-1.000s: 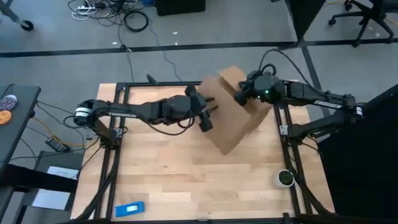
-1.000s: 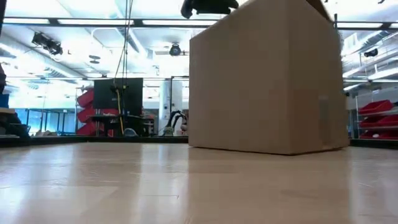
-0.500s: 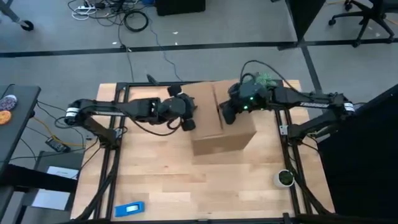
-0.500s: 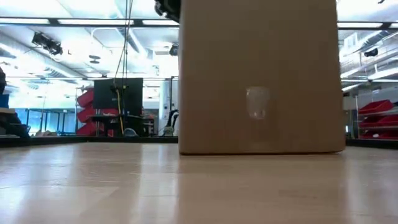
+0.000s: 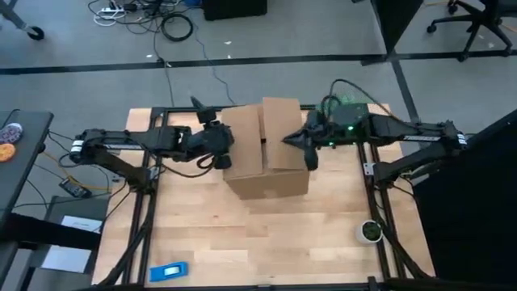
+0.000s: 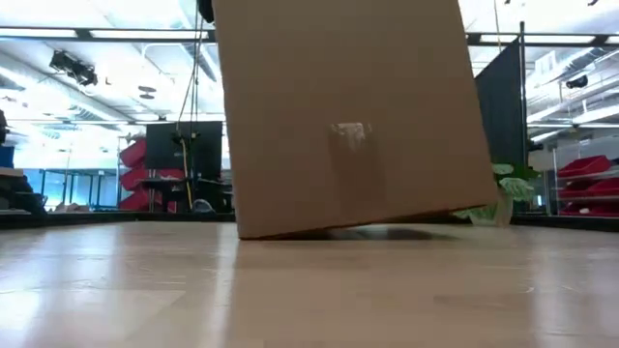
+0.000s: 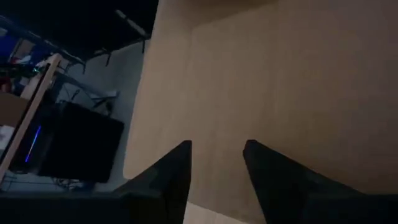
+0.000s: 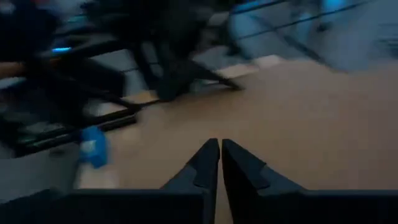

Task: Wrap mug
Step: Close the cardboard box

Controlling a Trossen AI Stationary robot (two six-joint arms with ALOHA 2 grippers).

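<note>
The left pincer (image 5: 220, 156), fingers spread, presses the box's (image 5: 266, 149) left side; the right pincer (image 5: 309, 151), pressed together, touches its right side. The box tilts near the bench's (image 5: 242, 242) far edge.

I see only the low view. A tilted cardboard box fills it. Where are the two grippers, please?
Observer: In the high view, the left gripper is at the left side of the cardboard box, and the right gripper is at its right side.
Operator: Are they open?
Observer: By the wrist views, the left fingers stand apart against the cardboard, and the right ones are shut together.
Operator: Is the orange mug somewhere?
Observer: No view shows it.
</note>
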